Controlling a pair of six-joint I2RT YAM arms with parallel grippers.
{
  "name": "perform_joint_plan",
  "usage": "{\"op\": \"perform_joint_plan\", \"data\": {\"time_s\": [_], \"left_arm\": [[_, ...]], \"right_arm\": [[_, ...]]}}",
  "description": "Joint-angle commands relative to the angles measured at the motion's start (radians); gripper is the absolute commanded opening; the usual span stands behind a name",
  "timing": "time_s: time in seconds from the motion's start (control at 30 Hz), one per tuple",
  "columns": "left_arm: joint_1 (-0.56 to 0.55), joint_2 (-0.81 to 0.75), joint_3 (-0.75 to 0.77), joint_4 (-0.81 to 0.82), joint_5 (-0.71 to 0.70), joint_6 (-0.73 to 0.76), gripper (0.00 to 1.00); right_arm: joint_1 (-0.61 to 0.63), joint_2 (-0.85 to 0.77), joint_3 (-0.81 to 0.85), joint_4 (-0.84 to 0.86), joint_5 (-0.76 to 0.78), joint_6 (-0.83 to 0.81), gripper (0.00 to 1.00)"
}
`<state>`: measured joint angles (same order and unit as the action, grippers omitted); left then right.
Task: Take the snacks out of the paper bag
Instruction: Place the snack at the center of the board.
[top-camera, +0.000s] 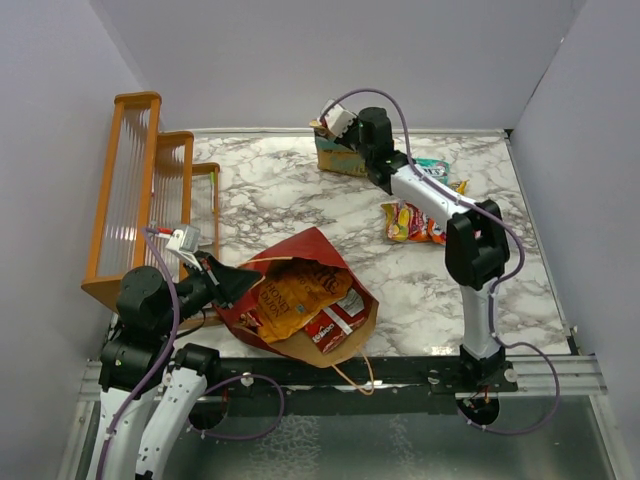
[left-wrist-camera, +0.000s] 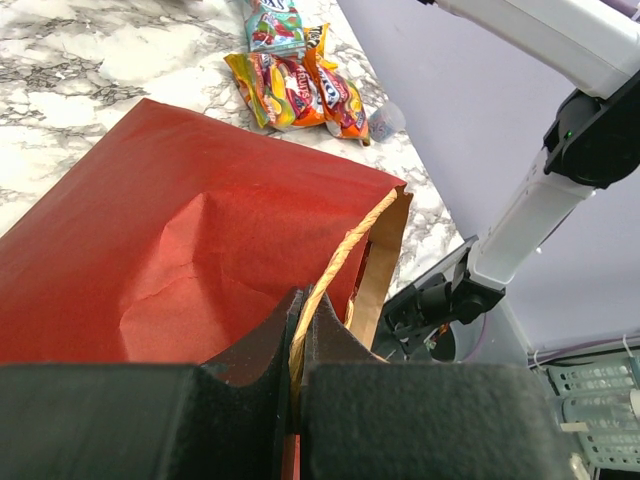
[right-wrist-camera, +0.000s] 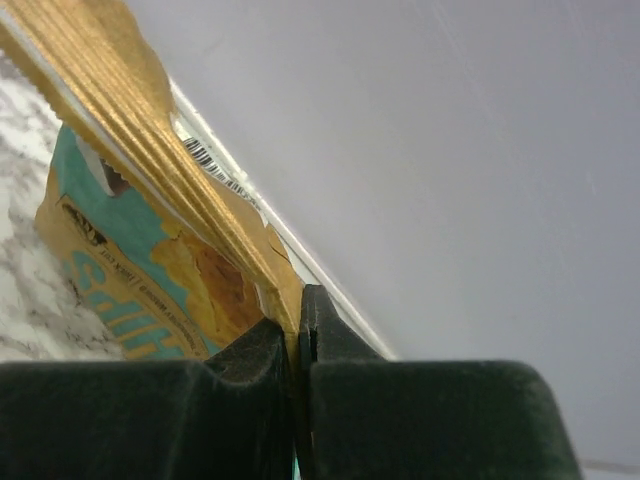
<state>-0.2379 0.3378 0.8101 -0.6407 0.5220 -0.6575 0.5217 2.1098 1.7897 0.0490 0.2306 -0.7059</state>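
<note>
Left gripper (left-wrist-camera: 297, 330) pinches the bag (left-wrist-camera: 180, 250) rim to steady it; right gripper (right-wrist-camera: 300, 320) squeezes a pouch (right-wrist-camera: 110, 250) well beyond the bag, probably clearing it out

Robotics laboratory test cell: a marble-patterned tabletop (top-camera: 300, 200) enclosed by plain pale walls (top-camera: 350, 60), with a left arm (top-camera: 140, 310) and a right arm (top-camera: 470, 250) bolted to a metal rail (top-camera: 560, 375) at its near edge and purple cables (top-camera: 404, 120) looped along them.
</note>
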Motion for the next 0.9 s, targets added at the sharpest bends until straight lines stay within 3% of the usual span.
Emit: {"op": "perform_joint_plan", "data": {"time_s": [0.0,0.17,0.3,0.43,0.47,0.5,0.53,0.57,0.67,0.87], "left_arm": [[-0.003,-0.002,0.027,0.01,-0.01,-0.007,0.0],[-0.003,-0.006,0.021,0.022,0.004,-0.01,0.0],[-0.002,-0.004,0.023,0.024,0.027,-0.005,0.0],[-0.003,-0.003,0.018,0.034,0.045,0.004,0.0],[-0.003,-0.006,0.014,0.04,0.047,0.002,0.0],[-0.002,-0.01,0.01,0.048,0.049,0.0,0.0],[-0.003,-0.013,0.004,0.053,0.05,-0.003,0.0],[-0.003,-0.019,-0.002,0.06,0.053,-0.01,0.0],[-0.003,-0.032,-0.018,0.068,0.057,-0.018,0.0],[-0.003,-0.036,-0.019,0.048,0.056,-0.002,0.0]], "right_arm": [[-0.045,-0.085,-0.102,0.058,-0.372,-0.227,0.01],[-0.127,-0.144,-0.21,-0.085,-0.57,-0.332,0.01],[-0.191,-0.2,-0.325,-0.138,-0.582,-0.372,0.01],[-0.209,-0.313,-0.534,-0.028,-0.494,-0.323,0.04],[-0.21,-0.341,-0.593,0.012,-0.458,-0.295,0.09],[-0.21,-0.367,-0.655,0.061,-0.423,-0.266,0.23],[-0.21,-0.396,-0.717,0.117,-0.396,-0.226,0.43],[-0.21,-0.437,-0.775,0.158,-0.382,-0.193,0.54],[-0.21,-0.572,-0.908,0.203,-0.386,-0.06,0.62],[-0.21,-0.887,-1.047,0.184,-0.494,0.207,0.66]]}}
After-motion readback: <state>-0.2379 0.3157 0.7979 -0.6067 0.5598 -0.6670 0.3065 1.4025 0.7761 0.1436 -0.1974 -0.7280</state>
